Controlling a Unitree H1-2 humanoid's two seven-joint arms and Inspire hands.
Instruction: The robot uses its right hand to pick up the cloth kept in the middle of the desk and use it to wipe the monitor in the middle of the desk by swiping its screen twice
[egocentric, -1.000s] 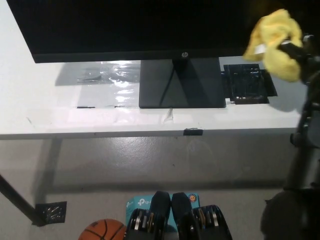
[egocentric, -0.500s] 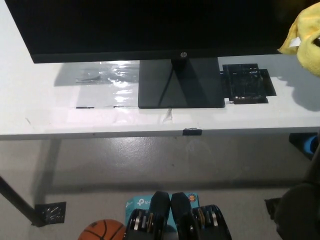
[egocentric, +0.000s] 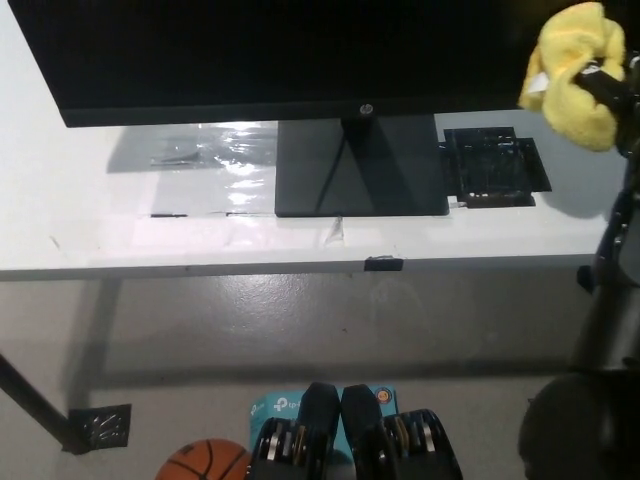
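Yellow cloth (egocentric: 575, 75): soft, light, likely crumpling easily, bunched in the closed black right hand (egocentric: 608, 88) at the monitor (egocentric: 290, 50)'s right edge, best held by its gathered middle.

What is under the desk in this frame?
Under the desk: grey floor, a dark desk leg with its foot plate at lower left, a basketball and a teal box. The floor beneath the desktop itself is hidden.

fluffy yellow cloth (egocentric: 575, 82), glossy monitor (egocentric: 290, 50)
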